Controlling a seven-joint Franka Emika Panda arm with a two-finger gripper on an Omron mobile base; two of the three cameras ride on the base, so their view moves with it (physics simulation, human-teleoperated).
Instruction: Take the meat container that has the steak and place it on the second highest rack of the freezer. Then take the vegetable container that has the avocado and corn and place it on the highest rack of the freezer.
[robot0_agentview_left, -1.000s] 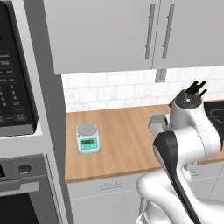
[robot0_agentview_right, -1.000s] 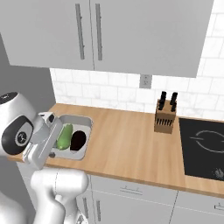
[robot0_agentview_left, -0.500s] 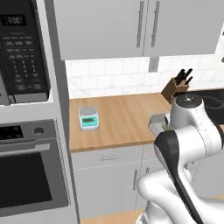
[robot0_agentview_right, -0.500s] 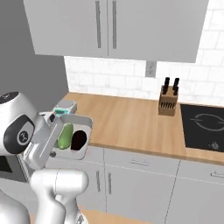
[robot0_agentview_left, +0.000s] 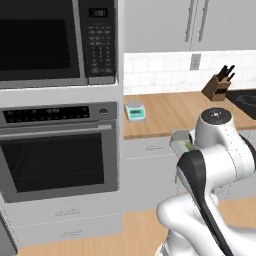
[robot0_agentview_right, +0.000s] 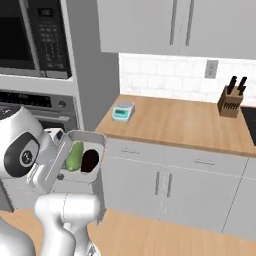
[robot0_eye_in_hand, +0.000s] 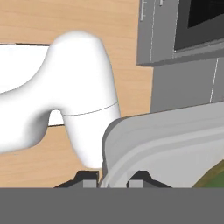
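Fingertips (robot0_eye_in_hand: 88, 178) of the single gripper (robot0_eye_in_hand: 113, 179) pinch the rim of one vegetable container (robot0_agentview_right: 84, 158) — a shallow grey tray carried in the air in front of the lower cabinets (robot0_agentview_right: 165, 182), just off the counter's (robot0_agentview_right: 175, 120) edge. Two pieces lie in it: one light green, one dark avocado (robot0_agentview_right: 90, 160). Farther back, one small teal-faced scale (robot0_agentview_right: 123, 111) sits on the wooden counter near its left end, and one knife block (robot0_agentview_right: 230, 102) stands well apart toward the right, against the tiled wall. Left of the counter rise one built-in oven (robot0_agentview_left: 57, 147) and one microwave (robot0_agentview_left: 55, 40) above it.
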